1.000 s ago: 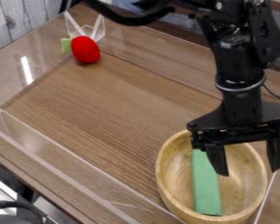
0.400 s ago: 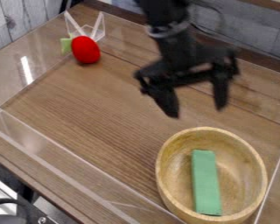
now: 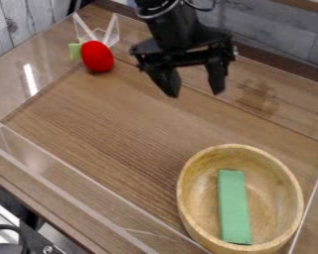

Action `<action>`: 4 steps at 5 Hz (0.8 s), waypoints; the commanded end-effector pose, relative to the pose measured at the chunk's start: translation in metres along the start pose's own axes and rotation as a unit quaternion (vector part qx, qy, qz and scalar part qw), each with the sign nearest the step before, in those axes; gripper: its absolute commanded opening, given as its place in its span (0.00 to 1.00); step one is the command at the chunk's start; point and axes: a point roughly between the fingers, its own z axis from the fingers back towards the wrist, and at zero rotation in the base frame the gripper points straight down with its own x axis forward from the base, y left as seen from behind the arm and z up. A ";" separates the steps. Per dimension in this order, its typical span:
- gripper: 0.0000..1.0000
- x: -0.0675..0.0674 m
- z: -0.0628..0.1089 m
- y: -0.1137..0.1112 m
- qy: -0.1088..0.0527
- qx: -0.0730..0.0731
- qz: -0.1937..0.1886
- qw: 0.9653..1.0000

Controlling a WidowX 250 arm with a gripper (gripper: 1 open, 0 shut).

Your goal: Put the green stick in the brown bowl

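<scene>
The green stick lies flat inside the brown bowl at the lower right of the camera view, along the bowl's bottom. My gripper hangs above the wooden table well up and left of the bowl, near the middle top of the picture. Its two black fingers are spread wide apart with nothing between them, so it is open.
A red ball-like object with a small green piece beside it and clear plastic edges behind it sits at the far left back. A clear plastic rim borders the wooden table on the left and front.
The gripper, open throughout, has risen from over the bowl and travelled up and left to the middle of the table. The green stick stays in the bowl.
</scene>
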 end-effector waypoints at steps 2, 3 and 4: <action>1.00 0.027 0.001 0.007 -0.061 0.033 -0.039 0.997; 1.00 0.030 -0.003 0.012 -0.069 0.047 -0.051 0.995; 1.00 0.030 -0.006 0.017 -0.070 0.058 -0.060 0.994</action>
